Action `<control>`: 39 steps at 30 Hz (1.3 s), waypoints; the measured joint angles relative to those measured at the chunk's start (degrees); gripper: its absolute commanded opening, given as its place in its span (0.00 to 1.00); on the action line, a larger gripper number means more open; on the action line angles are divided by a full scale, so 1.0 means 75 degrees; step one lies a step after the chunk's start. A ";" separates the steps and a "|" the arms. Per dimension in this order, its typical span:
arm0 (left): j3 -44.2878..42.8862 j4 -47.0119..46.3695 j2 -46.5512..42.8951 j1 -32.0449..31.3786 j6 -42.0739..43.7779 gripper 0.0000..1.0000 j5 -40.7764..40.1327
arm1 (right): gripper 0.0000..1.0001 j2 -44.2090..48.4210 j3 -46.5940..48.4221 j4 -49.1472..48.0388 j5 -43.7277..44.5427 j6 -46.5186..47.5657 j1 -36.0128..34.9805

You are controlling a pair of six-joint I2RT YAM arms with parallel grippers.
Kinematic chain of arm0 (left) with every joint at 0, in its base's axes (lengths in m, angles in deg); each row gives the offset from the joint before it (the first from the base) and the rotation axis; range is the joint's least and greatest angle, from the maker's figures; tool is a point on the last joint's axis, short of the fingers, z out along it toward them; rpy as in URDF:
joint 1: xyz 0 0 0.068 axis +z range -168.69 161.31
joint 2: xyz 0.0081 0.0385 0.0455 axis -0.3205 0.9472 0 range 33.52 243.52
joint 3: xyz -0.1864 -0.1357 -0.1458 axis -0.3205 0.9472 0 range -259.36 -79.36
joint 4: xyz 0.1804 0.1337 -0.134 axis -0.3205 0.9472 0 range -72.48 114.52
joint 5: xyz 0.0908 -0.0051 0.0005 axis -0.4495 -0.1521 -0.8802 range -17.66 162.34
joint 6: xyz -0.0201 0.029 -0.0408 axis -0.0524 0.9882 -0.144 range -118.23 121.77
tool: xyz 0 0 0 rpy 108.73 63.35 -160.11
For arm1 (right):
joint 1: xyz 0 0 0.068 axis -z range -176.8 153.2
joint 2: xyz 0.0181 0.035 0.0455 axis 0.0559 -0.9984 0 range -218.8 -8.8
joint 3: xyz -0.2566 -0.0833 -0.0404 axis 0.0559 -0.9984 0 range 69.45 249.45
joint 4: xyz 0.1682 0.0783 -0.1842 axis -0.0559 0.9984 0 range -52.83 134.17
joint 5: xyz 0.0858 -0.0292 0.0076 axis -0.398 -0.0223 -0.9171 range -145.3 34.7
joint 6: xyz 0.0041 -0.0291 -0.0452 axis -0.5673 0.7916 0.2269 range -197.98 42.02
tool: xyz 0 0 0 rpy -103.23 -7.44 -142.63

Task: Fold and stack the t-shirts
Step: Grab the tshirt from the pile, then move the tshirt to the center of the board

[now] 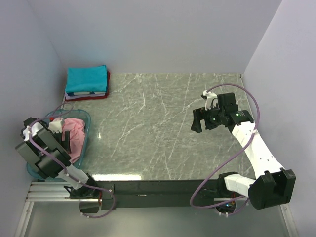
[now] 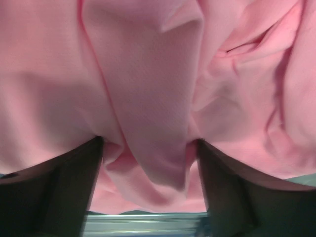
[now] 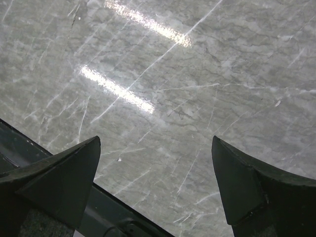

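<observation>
A light pink t-shirt [image 1: 75,132] lies crumpled in a translucent blue bin [image 1: 84,114] at the left. My left gripper [image 1: 63,139] reaches down into the bin. In the left wrist view its jaws stand wide apart with a hanging fold of the pink t-shirt [image 2: 148,98] between the fingers [image 2: 74,187]; the gripper [image 2: 150,148] is open. A folded teal t-shirt [image 1: 87,79] lies on top of a stack at the back left, with red and white edges [image 1: 86,95] showing beneath it. My right gripper [image 1: 197,121] is open and empty above the bare table, as the right wrist view [image 3: 155,148] shows.
The grey marble table [image 1: 158,128] is closed in by white walls at the back, left and right. A dark rail [image 3: 98,207] runs along the table's near edge. Purple cables loop off both arms.
</observation>
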 measured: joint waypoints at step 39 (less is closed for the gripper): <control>-0.5738 -0.0044 -0.2576 -0.6333 -0.4765 1.00 0.4444 | 1.00 0.1070 0.0000 -0.0108 0.0446 0.0184 0.0851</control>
